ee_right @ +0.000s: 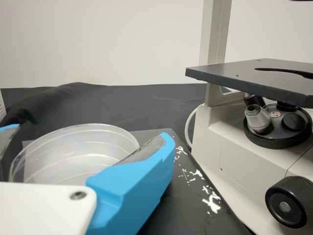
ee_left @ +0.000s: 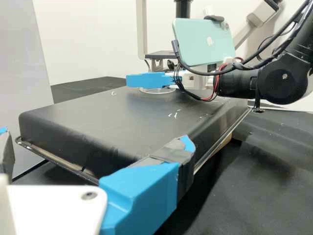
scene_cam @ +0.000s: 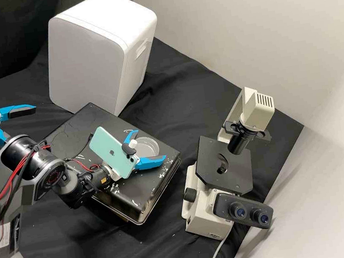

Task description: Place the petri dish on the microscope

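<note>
A clear, shallow petri dish [scene_cam: 148, 145] [ee_right: 73, 152] rests on a raised black platform [scene_cam: 95, 126] at mid-bench. My right gripper [scene_cam: 144, 148] [ee_right: 90, 134] straddles it, one blue finger against each side of the rim, shut on the dish. The inverted microscope [scene_cam: 225, 181] stands to the platform's right with its flat black stage [scene_cam: 227, 164] [ee_right: 254, 76] bare. My left gripper [scene_cam: 18, 123] [ee_left: 95, 139] hangs open at the bench's far left, level with the platform's far corner and holding nothing. From there the dish [ee_left: 156, 90] lies under a blue finger [ee_left: 146, 79] of the right gripper.
A tall white box [scene_cam: 98, 50] stands behind the platform. A mint-green phone [scene_cam: 111, 151] [ee_left: 203, 39] is mounted on the right arm's wrist. The microscope's condenser head [scene_cam: 250, 114] overhangs the stage. Pale walls close the right side, and black cloth covers the bench.
</note>
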Controlling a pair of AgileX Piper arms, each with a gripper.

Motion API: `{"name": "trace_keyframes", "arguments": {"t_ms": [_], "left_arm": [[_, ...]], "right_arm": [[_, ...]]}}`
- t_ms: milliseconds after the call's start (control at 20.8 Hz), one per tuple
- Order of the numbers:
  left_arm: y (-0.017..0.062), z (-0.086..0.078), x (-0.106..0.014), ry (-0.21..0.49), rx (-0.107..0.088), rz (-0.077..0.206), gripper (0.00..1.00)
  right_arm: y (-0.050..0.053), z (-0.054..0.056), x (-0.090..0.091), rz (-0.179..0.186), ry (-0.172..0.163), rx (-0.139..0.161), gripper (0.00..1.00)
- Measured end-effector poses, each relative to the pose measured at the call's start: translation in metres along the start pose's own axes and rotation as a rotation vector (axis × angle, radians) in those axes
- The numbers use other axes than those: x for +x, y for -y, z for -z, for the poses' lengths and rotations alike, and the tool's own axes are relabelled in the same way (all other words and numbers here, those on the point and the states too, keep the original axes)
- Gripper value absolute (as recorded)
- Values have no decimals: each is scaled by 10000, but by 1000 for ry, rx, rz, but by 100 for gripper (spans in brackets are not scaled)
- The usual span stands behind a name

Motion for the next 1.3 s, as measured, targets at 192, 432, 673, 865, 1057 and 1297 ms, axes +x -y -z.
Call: {"name": "trace_keyframes", "arguments": {"t_ms": [192, 432, 673, 865, 1057, 1297], "left_arm": [[0, 0, 0, 0, 0, 0, 100], [-4, 1, 4, 0, 1, -2, 100], [-3, 1, 3, 0, 1, -1, 100], [-16, 3, 15, 1, 3, -7, 100], [-20, 4, 18, 2, 4, -8, 100], [-20, 4, 18, 2, 4, -8, 100]], "right_arm": [[4, -4, 0, 4, 4, -10, 100], [9, -10, 0, 10, 10, -13, 100], [14, -14, 0, 16, 16, -13, 100], [14, -14, 0, 16, 16, -13, 100], [14, -14, 0, 16, 16, -13, 100], [14, -14, 0, 16, 16, -13, 100]]}}
